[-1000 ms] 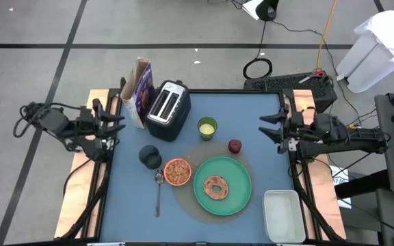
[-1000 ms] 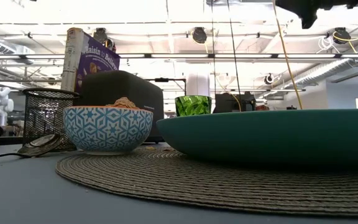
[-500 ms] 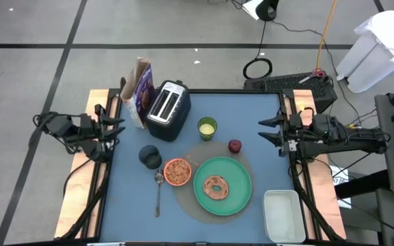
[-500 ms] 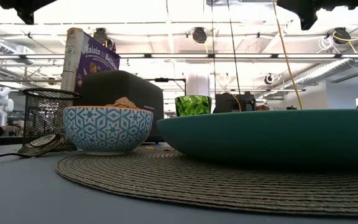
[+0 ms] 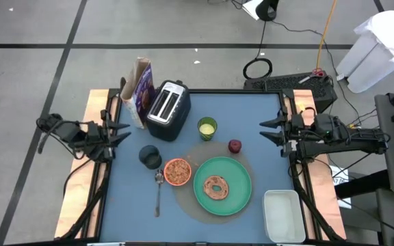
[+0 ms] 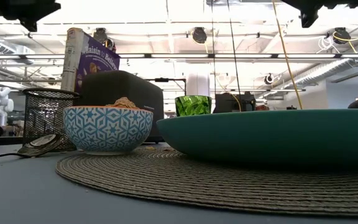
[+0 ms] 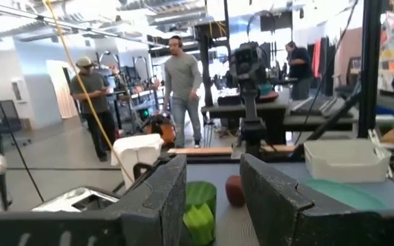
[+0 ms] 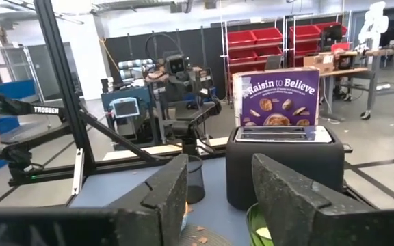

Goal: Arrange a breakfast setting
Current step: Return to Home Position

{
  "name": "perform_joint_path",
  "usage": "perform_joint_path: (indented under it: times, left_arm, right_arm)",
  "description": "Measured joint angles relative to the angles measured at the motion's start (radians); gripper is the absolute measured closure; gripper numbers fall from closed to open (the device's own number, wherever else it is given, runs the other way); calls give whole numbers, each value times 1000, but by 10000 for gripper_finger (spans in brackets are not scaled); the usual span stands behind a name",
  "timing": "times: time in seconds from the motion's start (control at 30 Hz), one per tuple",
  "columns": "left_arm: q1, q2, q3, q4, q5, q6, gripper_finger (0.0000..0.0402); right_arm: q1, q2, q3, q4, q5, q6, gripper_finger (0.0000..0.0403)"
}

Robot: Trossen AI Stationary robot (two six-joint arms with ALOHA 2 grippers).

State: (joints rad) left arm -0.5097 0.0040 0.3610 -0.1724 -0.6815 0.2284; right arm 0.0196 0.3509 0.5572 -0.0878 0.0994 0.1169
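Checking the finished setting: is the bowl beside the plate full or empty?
Filled: the bowl has brownish contents heaped just over its rim in the low view, and they show from above too.

The whole worktop (image 5: 128,198) is viewed from straight above in the high view, whereas in the low view it is looked across from surface height, with the green plate (image 6: 272,137) very near the lens. The wrist views are aimed inward across it from opposite sides, past the left pincer (image 7: 212,171) and right pincer (image 8: 219,171), and the toaster (image 8: 286,164) is shared by the right wrist, low and high views.
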Motion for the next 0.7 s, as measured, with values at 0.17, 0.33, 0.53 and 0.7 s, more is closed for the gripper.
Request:
perform_joint_path:
  times: [0.17,0.33,0.53,0.7]
  left_arm:
    - [0,0,-62,113,0,61,256]
    - [0,0,-120,217,0,98,256]
    - [21,0,-196,348,0,147,256]
    - [77,0,-256,463,0,180,256]
  right_arm:
    - [0,0,0,1,1,-22,268]
    - [0,-1,0,1,2,-58,299]
    - [0,0,0,1,3,-136,366]
    - [-1,-1,0,-4,3,-197,398]
